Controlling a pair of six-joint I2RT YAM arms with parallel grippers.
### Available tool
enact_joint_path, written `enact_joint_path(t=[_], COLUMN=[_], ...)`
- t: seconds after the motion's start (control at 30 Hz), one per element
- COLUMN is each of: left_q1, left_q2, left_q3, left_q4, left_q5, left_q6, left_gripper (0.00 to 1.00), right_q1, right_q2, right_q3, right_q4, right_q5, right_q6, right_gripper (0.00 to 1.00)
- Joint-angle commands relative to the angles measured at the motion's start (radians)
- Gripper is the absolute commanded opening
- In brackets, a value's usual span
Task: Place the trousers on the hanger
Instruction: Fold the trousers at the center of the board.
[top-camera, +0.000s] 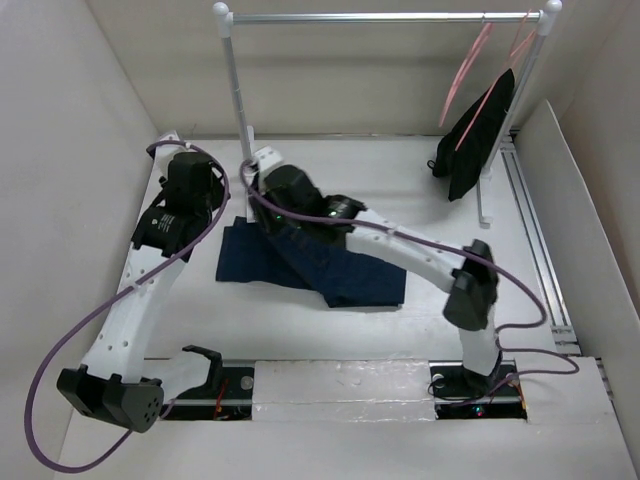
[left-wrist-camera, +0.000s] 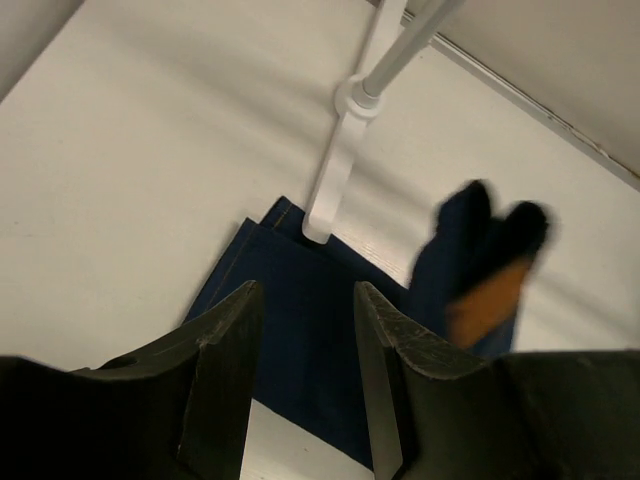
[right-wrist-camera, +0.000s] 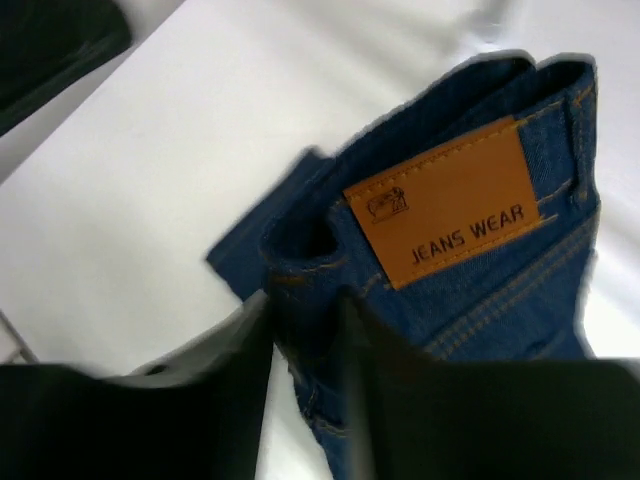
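Note:
The dark blue trousers (top-camera: 345, 272) lie on the table between the arms. My right gripper (right-wrist-camera: 305, 330) is shut on their waistband beside an orange "JEANS WEAR" patch (right-wrist-camera: 445, 205); it sits at the garment's far left end (top-camera: 262, 203). That lifted waist shows blurred in the left wrist view (left-wrist-camera: 480, 260). My left gripper (left-wrist-camera: 305, 300) (top-camera: 208, 222) is open and empty, well above a flat corner of the trousers (left-wrist-camera: 300, 340), left of the right gripper. The bare pink hanger (top-camera: 462, 78) hangs on the rail at the far right.
A second pink hanger carrying black cloth (top-camera: 480, 130) hangs beside it. The white rack's rail (top-camera: 380, 17) spans the back; its left post and foot (left-wrist-camera: 335, 175) stand right behind the trousers. White walls enclose the table.

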Motion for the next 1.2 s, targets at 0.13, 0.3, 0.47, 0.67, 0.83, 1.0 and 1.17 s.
enact_joint_path(t=[0.13,0.3,0.47,0.67,0.83,1.0,1.17], left_q1=[0.031,0.031,0.031,0.02,0.15,0.213,0.235], left_q2=[-0.035,-0.014,0.054,0.235,0.354,0.347,0.297], left_q3=[0.031,-0.012,-0.172,-0.351,-0.44,-0.542,-0.621], left_q4=[-0.019,0.029,0.15,0.271,0.291,0.311,0.262], left_q5=[-0.177,-0.141,0.092,0.203,0.304,0.382,0.402], left_q6=[-0.048,-0.039,-0.022,-0.057,-0.106,-0.137,-0.166], left_gripper=[0.38,0.42,0.41,0.41,0.41,0.41,0.41], right_q1=[0.088,0.039,-0.055,-0.218,-0.327,-0.418,-0.504], right_q2=[0.232,0.062,-0.232,-0.55,-0.711,-0.796,-0.758], right_q3=[0.147,-0.011,-0.403,-0.81,-1.051,-1.182,-1.329], right_q4=[0.062,0.044,0.021,0.001,-0.051,-0.059,0.149], right_q5=[-0.369,-0.326,-0.265,-0.233,-0.181,-0.179,-0.352], right_q6=[-0.03,-0.08,-0.103,-0.089,-0.006,0.04,0.022], right_gripper=[0.65,0.87,0.64,0.03,0.75,0.93,0.89])
